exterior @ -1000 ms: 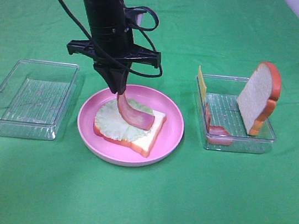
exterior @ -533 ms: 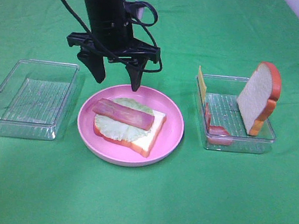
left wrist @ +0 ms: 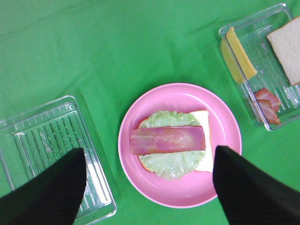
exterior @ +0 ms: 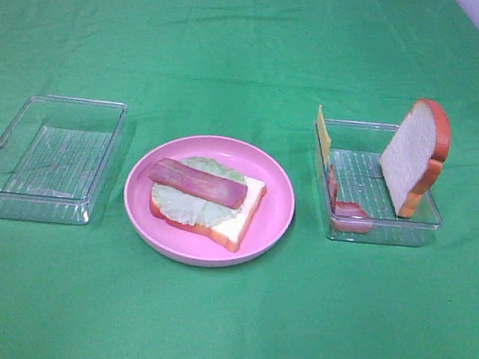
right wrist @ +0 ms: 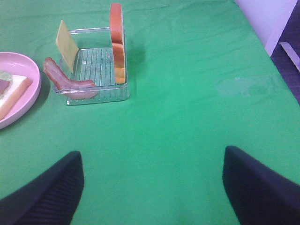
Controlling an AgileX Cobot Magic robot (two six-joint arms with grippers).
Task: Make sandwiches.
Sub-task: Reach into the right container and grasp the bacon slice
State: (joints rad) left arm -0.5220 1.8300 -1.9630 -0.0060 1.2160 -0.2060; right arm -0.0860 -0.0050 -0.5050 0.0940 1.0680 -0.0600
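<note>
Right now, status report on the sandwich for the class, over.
Left gripper, right gripper open, empty. Bacon on lettuce on bread, on plate. Nothing obstructing.

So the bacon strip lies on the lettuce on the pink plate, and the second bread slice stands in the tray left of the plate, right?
No. The second bread slice stands in the tray right of the pink plate, as the exterior high view shows. The bacon strip does lie on the lettuce on that plate.

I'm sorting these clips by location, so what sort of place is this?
Likely a robot test bench, not a real kitchen: a green cloth worktop, a toy sandwich on a pink plate, bread in a clear tray.
</note>
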